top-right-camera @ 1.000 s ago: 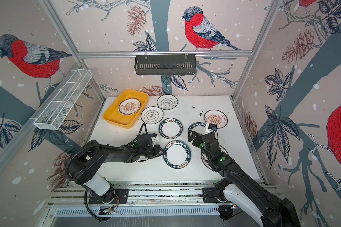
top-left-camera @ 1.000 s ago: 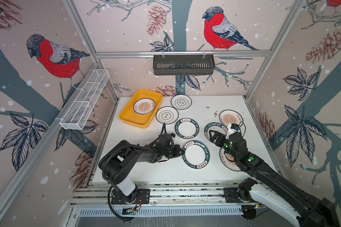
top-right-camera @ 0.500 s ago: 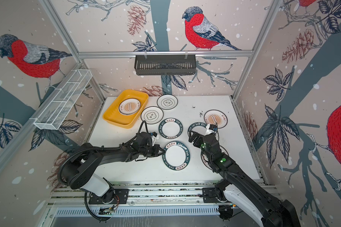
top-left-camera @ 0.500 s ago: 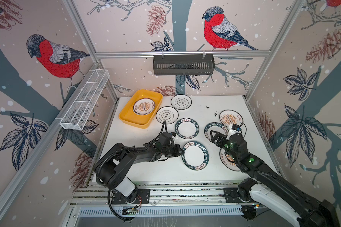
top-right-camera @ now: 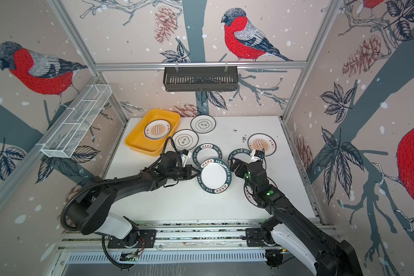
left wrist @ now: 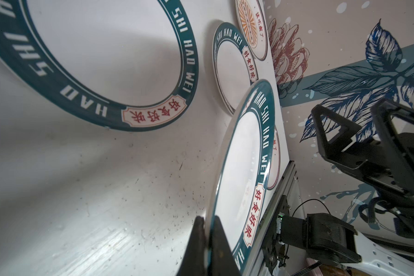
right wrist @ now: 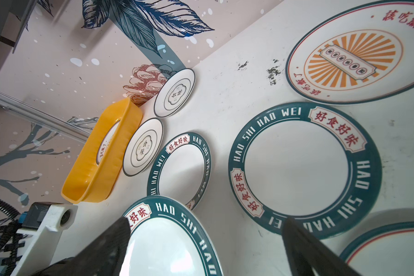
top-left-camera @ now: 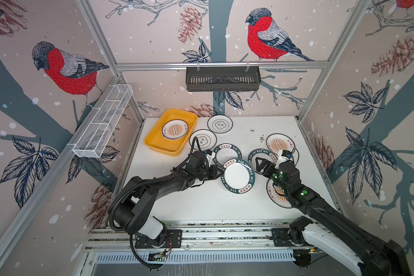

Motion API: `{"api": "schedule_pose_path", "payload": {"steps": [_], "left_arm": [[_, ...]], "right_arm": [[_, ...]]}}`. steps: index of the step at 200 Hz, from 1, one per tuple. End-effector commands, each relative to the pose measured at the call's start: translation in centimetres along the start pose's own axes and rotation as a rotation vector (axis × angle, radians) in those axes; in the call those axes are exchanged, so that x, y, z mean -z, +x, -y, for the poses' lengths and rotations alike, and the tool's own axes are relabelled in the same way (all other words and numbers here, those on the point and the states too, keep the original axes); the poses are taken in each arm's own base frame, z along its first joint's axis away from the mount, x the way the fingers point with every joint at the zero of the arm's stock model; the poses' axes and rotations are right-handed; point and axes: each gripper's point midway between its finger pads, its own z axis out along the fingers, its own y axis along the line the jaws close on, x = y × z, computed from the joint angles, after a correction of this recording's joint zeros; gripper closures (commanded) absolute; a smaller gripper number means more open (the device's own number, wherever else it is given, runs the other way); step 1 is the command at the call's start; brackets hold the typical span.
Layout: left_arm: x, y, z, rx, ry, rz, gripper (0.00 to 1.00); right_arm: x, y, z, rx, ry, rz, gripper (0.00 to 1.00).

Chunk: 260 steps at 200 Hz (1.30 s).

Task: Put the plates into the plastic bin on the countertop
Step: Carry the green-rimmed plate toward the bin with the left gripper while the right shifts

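The yellow plastic bin point(top-left-camera: 157, 142) stands at the far left of the white countertop point(top-left-camera: 189, 205), with one sunburst plate point(top-left-camera: 175, 129) flat inside. Two flower plates point(top-left-camera: 203, 139) lie just beside it. The raised green-rimmed plate point(top-left-camera: 238, 175) is tilted. Two flat green-rimmed plates point(top-left-camera: 228, 153) lie behind it, and two more sunburst plates point(top-left-camera: 280, 143) lie at the right.

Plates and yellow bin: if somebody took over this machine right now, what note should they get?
Left gripper: shut on the rim of a green-rimmed plate, tilted up off the table.
Right gripper: open, holding nothing, close beside that plate.
Done: one sunburst plate lies in the bin.
Left: bin the held plate, then six more on the table: two flower plates, two green-rimmed plates, two sunburst plates.
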Motion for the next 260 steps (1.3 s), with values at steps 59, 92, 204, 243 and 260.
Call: {"api": "schedule_pose_path", "payload": {"steps": [59, 92, 204, 243, 260], "left_arm": [[1.2, -4.6, 1.9, -0.004, 0.101, 0.124, 1.00], [2.7, -6.7, 1.2, 0.010, 0.098, 0.162, 1.00], [9.7, -17.2, -1.7, -0.001, 0.001, 0.396, 1.00], [11.3, -19.8, -5.1, 0.124, 0.010, 0.446, 1.00], [12.1, -20.6, -6.2, 0.156, 0.026, 0.474, 1.00]], "right_arm": [[-0.3, -1.7, -2.5, -0.060, -0.132, 0.022, 0.00], [-0.5, -2.9, -3.8, -0.048, -0.159, 0.024, 0.00], [-2.5, -4.4, -9.5, 0.041, -0.258, 0.010, 0.00], [-2.5, -4.0, -11.1, 0.062, -0.287, 0.012, 0.00], [-2.5, -3.7, -11.0, 0.064, -0.274, 0.010, 0.00]]}}
